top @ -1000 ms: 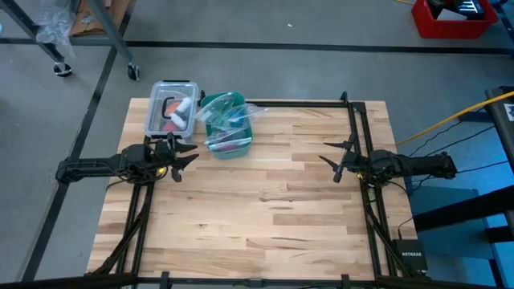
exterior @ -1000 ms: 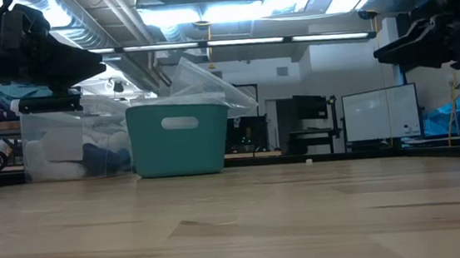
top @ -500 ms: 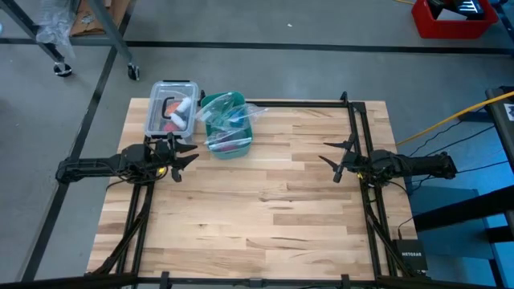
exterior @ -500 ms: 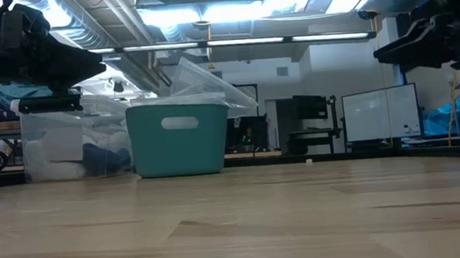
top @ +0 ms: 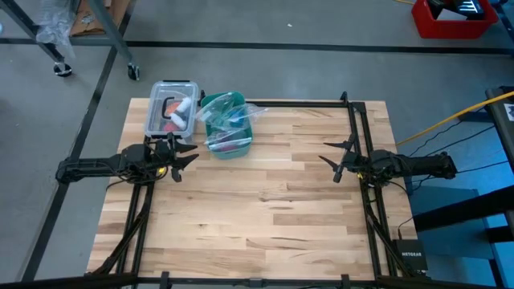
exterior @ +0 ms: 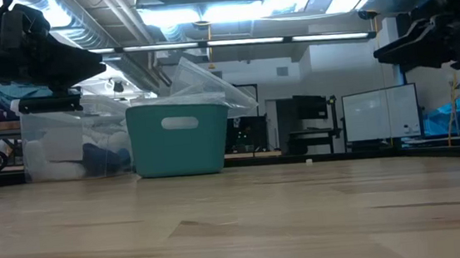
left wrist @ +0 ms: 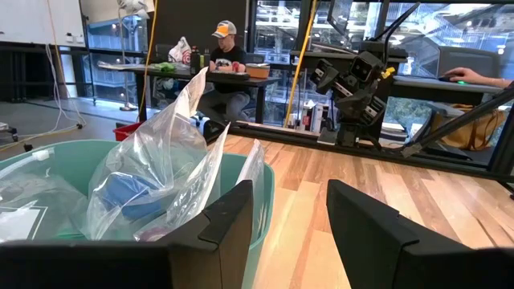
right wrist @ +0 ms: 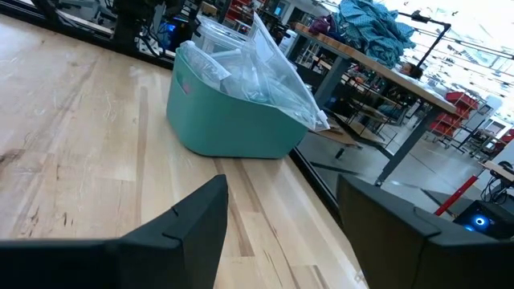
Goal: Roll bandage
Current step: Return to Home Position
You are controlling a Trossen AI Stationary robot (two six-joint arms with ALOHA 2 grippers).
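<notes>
Wooden surface (top: pixel 265 201): teal bin (exterior: pixel 183 150) at back, zip bag (left wrist: pixel 161 160) inside holding blue bandage (left wrist: pixel 120 193). Left end effector (top: pixel 189 156), right end effector (top: pixel 329 164): both spread apart, empty, raised. Homing advice: retract clear of bin.

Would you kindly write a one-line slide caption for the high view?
Both arms parked: left gripper and right gripper open over the table, zip bag in the teal bin.

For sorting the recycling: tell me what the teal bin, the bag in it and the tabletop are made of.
Teal bin: likely moulded plastic, matte, uniform colour, smooth rounded walls.
Bag: thin clear plastic film, glossy, crinkled, see-through.
Tabletop: wood, pale jointed strips with visible grain.
</notes>
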